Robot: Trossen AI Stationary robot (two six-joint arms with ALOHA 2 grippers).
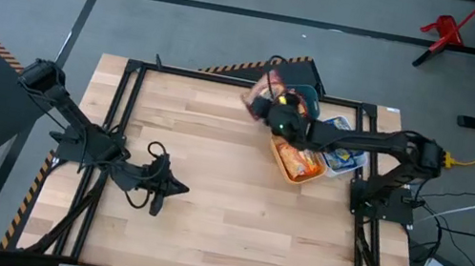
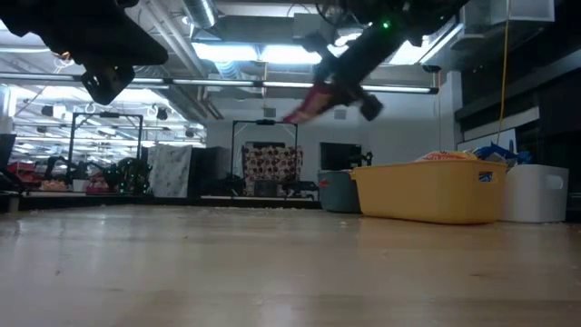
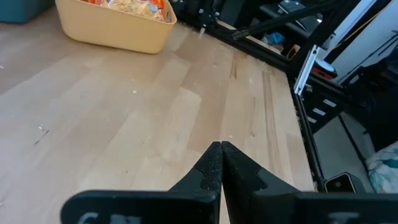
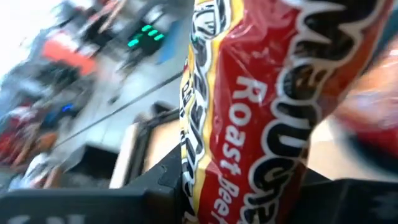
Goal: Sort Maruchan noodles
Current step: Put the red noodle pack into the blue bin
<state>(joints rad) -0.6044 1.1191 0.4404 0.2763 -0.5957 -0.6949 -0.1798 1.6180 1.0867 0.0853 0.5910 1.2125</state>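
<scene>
Two arms share the worktop [image 1: 225,208], and only one is busy. Well to the left of the yellow bin [image 2: 427,189], the left gripper [image 3: 221,163] waits high above bare wood with its fingers clenched together on nothing, probably parked there to keep clear of the sorting. The yellow bin serves as the landmark: it sits near the worktop's far right edge and already holds orange noodle packets [image 1: 299,161], so it appears to be the home for that colour.

Up and to the left of the yellow bin, the right gripper [image 2: 338,84] hangs in the air, grasping a dark red Maruchan packet [image 4: 261,118] by one end so that the rest droops at a slant. It is carried high, likely to pass over the bin walls on the way to wherever the red ones go. Just to the right of the yellow bin stands a white bin [image 2: 536,193], with blue-and-yellow packets [image 1: 346,151] showing from above.

Much is hard to make out. The right arm covers the bins behind the yellow bin in the overhead view, so the number of packets there cannot be told. The right wrist camera is partly filled by the red wrapper, hiding part of the fingers and much of what lies beneath.
</scene>
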